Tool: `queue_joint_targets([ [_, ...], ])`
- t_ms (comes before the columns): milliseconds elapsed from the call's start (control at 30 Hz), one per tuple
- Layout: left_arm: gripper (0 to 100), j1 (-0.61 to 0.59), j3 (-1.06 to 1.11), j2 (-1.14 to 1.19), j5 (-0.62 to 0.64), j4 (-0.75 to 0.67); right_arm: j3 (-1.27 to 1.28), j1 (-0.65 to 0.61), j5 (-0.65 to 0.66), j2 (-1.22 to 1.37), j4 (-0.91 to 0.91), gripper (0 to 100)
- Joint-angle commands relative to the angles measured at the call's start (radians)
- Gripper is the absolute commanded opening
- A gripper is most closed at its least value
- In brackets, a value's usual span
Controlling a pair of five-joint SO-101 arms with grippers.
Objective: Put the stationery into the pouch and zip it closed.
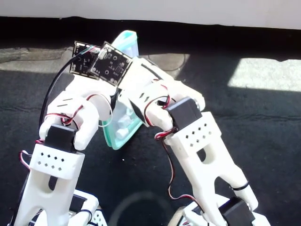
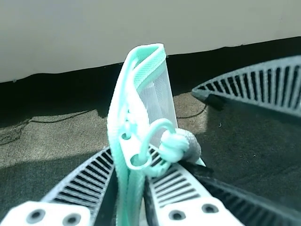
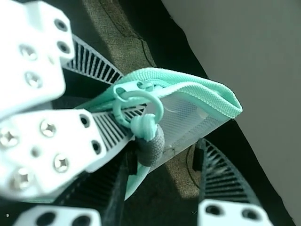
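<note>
Clearly the zipping step is in hand. Above the dark tabletop (image 1: 263, 141) the mint mesh pouch (image 1: 127, 44) hangs lifted between my two arms, with pale stationery (image 1: 123, 127) showing through its mesh. It stands on edge, its long axis running from a low end near my bases up to a far corner that points toward the back wall, and its zip band is turned toward my wrists. My left fingers (image 2: 89, 188) are clamped on that band just beside the slider, holding the pouch steady. My right fingers (image 3: 221, 174) stand spread, one on each side of the pull, gripping nothing. The slider (image 2: 126, 136) sits close to my left grip; I cannot tell how much of the zip lies open. From it hang a ring (image 3: 141, 101) and a small grey tab (image 3: 151, 147). Next, I judge, my right fingers must pinch that tab and draw it along the band while my left grip resists.
</note>
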Motion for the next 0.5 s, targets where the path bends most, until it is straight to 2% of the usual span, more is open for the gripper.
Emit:
queue_joint_targets([
  [0, 1, 0.002, -0.027, -0.004, -0.005, 0.006, -0.050, -0.028, -0.021, 0.033, -0.062, 21.2],
  [267, 1, -0.001, -0.024, -0.002, -0.005, 0.006, -0.053, -0.071, 0.012, 0.044, -0.094, 20.7],
  [367, 1, -0.001, -0.027, 0.001, -0.005, 0.006, -0.050, -0.105, 0.121, 0.021, -0.064, 15.9],
  [467, 1, 0.001, -0.027, 0.002, -0.006, 0.006, -0.050, -0.140, 0.161, 0.018, -0.036, 7.7],
])
